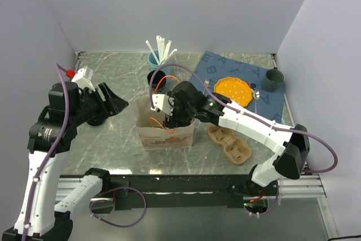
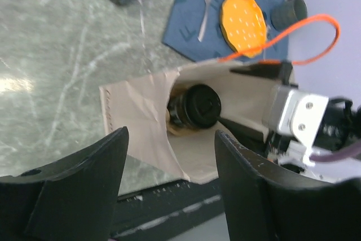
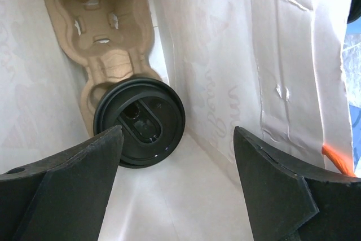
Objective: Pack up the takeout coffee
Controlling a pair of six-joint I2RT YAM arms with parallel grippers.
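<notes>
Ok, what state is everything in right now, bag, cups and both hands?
paper bag: upright, open
takeout coffee: lidded, in cup carrier inside bag
right hand: open, empty, inside bag
left hand: open, empty, outside bag
second black cup: upright, lidless

Black lidded takeout coffee, seated in pulp carrier, inside paper bag
</notes>
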